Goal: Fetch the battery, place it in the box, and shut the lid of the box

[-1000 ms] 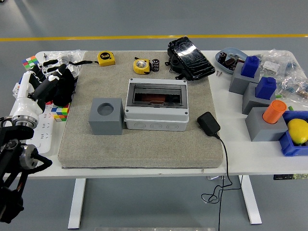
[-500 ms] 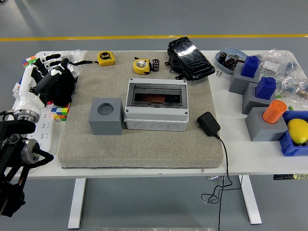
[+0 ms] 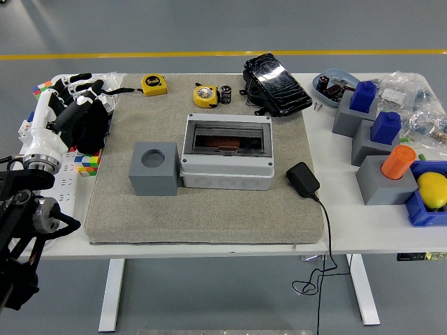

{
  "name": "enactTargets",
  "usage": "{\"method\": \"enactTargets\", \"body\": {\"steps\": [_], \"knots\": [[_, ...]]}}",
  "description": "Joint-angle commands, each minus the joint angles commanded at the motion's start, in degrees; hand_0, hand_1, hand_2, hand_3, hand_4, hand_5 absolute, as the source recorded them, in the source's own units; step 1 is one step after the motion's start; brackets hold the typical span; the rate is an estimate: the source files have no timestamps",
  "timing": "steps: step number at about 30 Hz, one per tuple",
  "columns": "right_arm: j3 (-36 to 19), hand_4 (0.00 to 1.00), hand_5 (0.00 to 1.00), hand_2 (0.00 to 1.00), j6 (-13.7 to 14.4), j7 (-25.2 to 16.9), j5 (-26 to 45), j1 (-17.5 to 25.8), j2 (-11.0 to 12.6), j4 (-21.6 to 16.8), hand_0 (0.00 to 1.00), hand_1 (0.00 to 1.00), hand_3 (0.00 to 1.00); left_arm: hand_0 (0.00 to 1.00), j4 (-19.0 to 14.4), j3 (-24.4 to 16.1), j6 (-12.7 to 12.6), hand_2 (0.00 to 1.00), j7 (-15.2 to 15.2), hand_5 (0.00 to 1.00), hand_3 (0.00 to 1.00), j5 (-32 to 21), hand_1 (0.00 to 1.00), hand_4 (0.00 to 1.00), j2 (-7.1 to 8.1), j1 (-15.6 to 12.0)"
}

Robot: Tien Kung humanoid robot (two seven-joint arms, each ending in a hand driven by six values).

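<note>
The battery (image 3: 225,95), a small black cylinder, stands at the back of the grey mat beside a yellow tape measure (image 3: 204,95). In the middle of the mat sits the grey box (image 3: 225,155); its dark top window shows something reddish inside. My left hand (image 3: 75,98), white with a black palm, hovers over the table's far left edge, well to the left of both. Its fingers are relaxed and hold nothing. The right arm is out of view.
A grey cube with a round hole (image 3: 154,168) stands left of the box. A black charger (image 3: 302,179) with its cable lies to the right. Also here: a black pouch (image 3: 277,84) at the back, coloured cubes (image 3: 87,163) and a power strip (image 3: 61,188) under my left hand, and grey and blue blocks (image 3: 370,118) on the right.
My left hand has drifted a little toward the far side of the table, staying at the left edge. Nothing else has moved.
</note>
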State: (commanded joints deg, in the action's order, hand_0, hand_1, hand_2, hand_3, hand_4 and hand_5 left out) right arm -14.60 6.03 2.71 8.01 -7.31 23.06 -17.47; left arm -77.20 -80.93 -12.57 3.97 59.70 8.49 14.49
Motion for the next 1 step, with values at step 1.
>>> {"method": "enactTargets", "body": {"steps": [1], "knots": [[0.2, 0.92, 0.481, 0.573, 0.0, 0.0, 0.2, -0.1, 0.0, 0.0, 0.567, 0.596, 0.545, 0.481, 0.0, 0.0, 0.0, 0.546, 0.0, 0.292, 0.577, 0.0, 0.568, 0.921, -0.03, 0.1]]}}
